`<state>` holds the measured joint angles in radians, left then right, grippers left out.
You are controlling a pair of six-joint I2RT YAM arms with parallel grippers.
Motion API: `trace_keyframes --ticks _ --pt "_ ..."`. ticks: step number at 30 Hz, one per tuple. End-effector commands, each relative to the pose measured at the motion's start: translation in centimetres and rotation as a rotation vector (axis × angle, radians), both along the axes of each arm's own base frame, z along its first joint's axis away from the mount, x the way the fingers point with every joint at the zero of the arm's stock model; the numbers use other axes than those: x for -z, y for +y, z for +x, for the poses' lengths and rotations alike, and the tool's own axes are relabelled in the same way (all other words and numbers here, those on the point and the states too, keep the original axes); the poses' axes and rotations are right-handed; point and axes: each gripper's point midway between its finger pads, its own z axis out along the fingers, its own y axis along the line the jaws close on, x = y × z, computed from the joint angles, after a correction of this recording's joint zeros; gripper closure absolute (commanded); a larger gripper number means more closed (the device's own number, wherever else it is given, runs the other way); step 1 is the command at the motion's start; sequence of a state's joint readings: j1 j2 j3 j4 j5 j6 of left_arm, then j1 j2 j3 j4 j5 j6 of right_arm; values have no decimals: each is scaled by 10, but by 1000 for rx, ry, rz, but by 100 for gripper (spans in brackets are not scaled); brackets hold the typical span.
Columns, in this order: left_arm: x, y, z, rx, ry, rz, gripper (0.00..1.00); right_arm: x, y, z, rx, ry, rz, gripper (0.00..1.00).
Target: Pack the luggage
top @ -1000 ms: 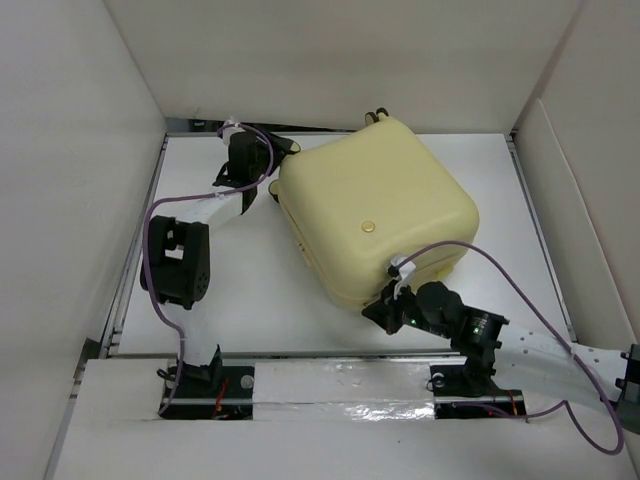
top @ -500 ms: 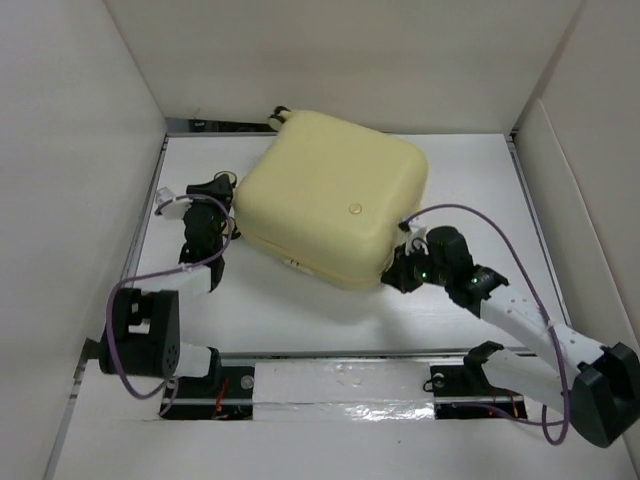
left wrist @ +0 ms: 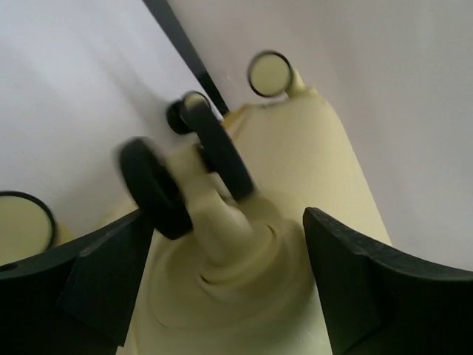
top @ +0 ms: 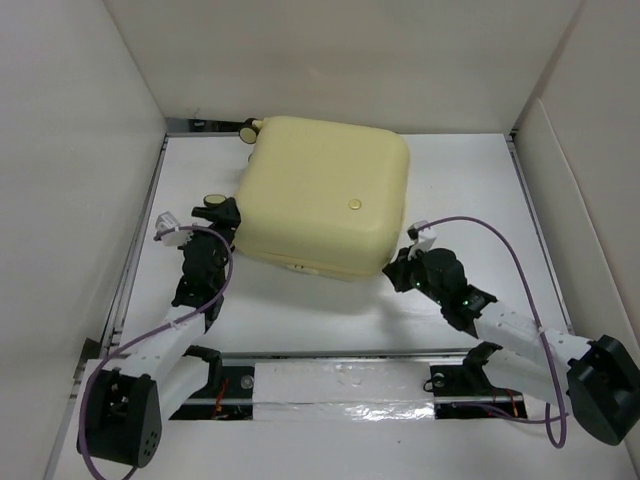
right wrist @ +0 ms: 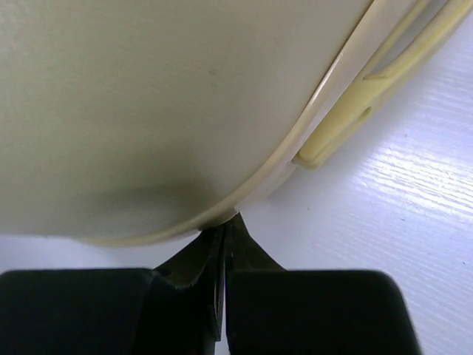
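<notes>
the pale-yellow luggage [top: 325,195] lies closed and flat on the white table [top: 300,310], toward its far side. the left gripper [top: 222,212] sits at the case's left corner, jaws apart on either side of a caster wheel [left wrist: 159,188] (not pinching it). the right gripper [top: 398,268], jaws pressed together, touches the shell's rim at the near right corner.

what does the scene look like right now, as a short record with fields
luggage: closed, lying flat on the table, wheels on its left side
left jaws: open, one on either side of a caster wheel, not gripping it
right jaws: shut, tips at the luggage's near right corner
</notes>
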<state>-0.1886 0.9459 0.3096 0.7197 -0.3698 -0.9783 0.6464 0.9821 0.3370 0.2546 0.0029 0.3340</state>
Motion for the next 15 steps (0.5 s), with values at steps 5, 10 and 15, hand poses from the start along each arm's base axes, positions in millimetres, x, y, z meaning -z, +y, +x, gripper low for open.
trace_keyframes --ticks 5,10,15 --pt "-82 -37 -18 150 -160 36 8 -80 13 27 -67 -143 136 100" --pt "-111 -53 -35 262 -251 59 33 -100 7 39 -76 -196 147 100" --pt "-66 -82 -50 453 -157 147 92 -136 1 61 -90 -256 116 100"
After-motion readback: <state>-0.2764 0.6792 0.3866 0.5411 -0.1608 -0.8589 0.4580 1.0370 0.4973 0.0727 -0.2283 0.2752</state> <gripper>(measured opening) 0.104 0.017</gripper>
